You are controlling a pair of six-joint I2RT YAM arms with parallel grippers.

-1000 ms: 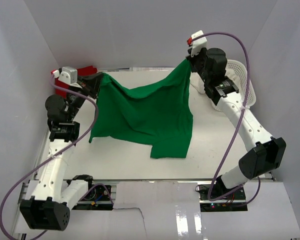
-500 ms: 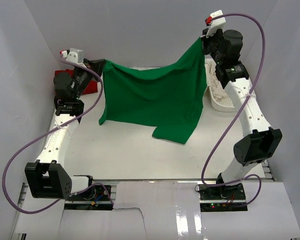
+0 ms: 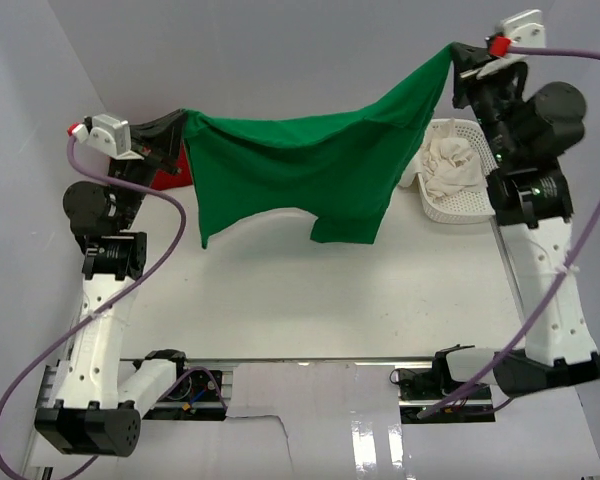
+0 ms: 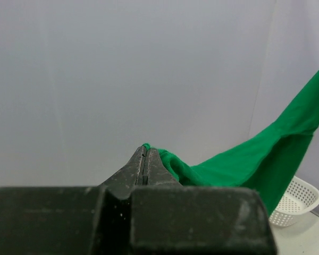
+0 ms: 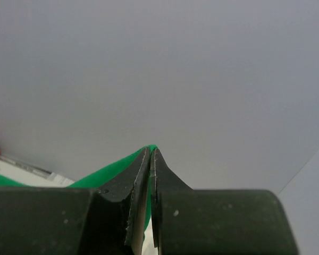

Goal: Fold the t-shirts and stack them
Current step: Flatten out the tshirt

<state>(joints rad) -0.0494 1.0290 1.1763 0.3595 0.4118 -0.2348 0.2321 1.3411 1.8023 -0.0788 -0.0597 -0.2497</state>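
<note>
Hanging higher (stretched wider): green t-shirt

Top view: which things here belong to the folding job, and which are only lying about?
Belong to the job:
- green t-shirt, stretched in the air between the left hand and the right hand
- red t-shirt, far left
- cream-white cloth in the white mesh basket

Only lying about:
- white mesh basket
- table
</note>
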